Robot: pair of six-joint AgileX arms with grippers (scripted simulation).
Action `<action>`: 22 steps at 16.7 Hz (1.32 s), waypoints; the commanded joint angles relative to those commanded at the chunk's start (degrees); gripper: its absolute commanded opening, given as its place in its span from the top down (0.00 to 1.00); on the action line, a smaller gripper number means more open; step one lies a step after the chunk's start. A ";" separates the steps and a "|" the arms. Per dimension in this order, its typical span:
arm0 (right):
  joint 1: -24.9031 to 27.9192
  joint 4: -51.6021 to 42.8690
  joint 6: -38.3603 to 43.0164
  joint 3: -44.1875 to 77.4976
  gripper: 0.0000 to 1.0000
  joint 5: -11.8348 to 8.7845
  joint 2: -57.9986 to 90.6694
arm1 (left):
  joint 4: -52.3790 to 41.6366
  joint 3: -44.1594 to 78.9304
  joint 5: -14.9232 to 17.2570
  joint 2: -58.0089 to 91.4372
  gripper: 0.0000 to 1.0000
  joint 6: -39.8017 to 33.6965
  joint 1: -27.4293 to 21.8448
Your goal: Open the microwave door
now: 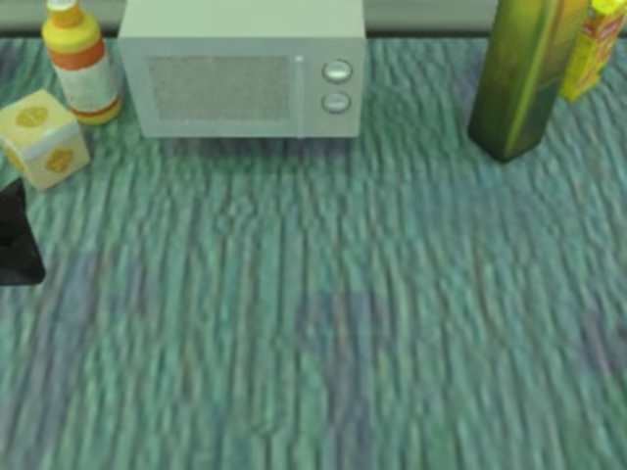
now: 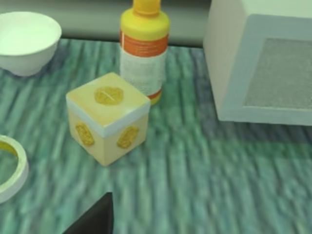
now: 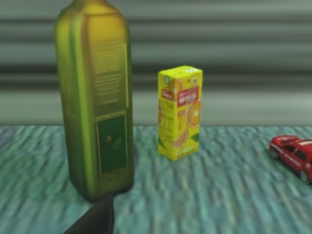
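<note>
Matt plastic, rough weave, shiny glass

The microwave point(image 1: 242, 69) looks matt pale plastic with silvery metallic knobs point(image 1: 336, 70); the desk point(image 1: 323, 323) wears coarse ribbed green cloth; the olive oil bottle point(image 3: 95, 97) is glossy.

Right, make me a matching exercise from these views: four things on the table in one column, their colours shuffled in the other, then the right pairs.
Things:
1. microwave
2. tall bottle
3. juice carton
4. toy car

Colours:
A. red
B. dark green with a yellowish sheen
C. pale grey-white
D. yellow with an orange picture

Pairs: 1-C, 2-B, 3-D, 4-A
</note>
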 joint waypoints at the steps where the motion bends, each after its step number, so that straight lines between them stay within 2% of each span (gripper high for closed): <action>1: 0.00 0.00 0.00 0.00 0.00 0.00 0.00 | -2.93 5.92 -0.70 5.58 0.00 -1.38 -1.45; 9: 0.00 0.00 0.00 0.00 0.00 0.00 0.00 | -25.94 60.29 -6.27 51.39 0.00 -13.68 -13.72; 13: 0.00 0.00 0.00 0.00 0.00 0.00 0.00 | -36.91 83.64 -8.86 72.40 0.00 -18.82 -19.21; 17: 0.00 0.00 0.00 0.00 0.00 0.00 0.00 | -46.38 99.16 -10.97 88.66 0.00 -22.29 -23.36; 22: 0.00 0.00 0.00 0.00 0.00 0.00 0.00 | -52.71 107.06 -12.29 98.01 0.00 -24.13 -25.82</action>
